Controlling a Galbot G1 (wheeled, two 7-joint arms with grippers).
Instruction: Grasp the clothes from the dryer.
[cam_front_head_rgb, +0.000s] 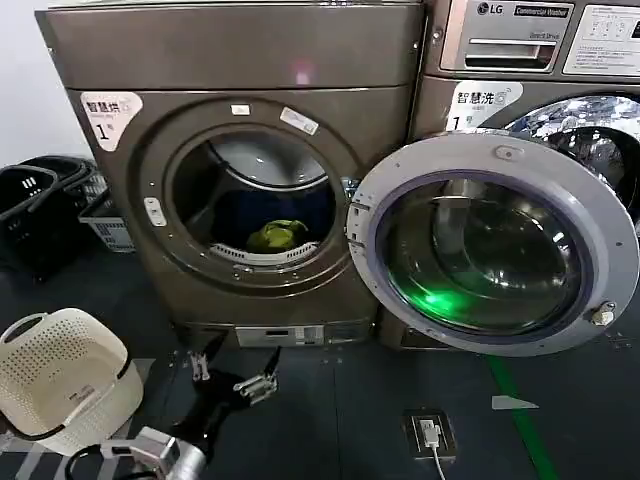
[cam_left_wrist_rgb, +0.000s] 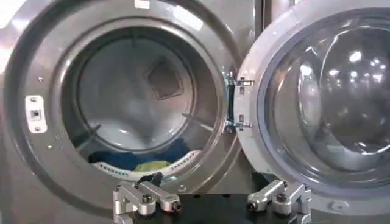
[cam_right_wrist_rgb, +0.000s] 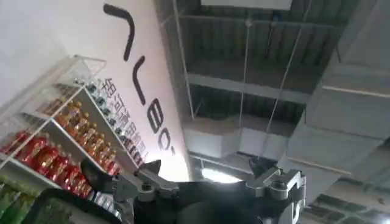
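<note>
Clothes (cam_front_head_rgb: 277, 236), a small yellow-green bundle, lie on the drum floor just inside the dryer (cam_front_head_rgb: 240, 170) porthole, untouched. The dryer door (cam_front_head_rgb: 495, 245) already stands swung wide. The left hand (cam_front_head_rgb: 236, 375) hangs low in front of the machine, fingers spread and empty, with the bundle above and beyond it. Reaching in, closing and lifting remain. The right hand (cam_right_wrist_rgb: 210, 182), also spread, points at the ceiling.
</note>
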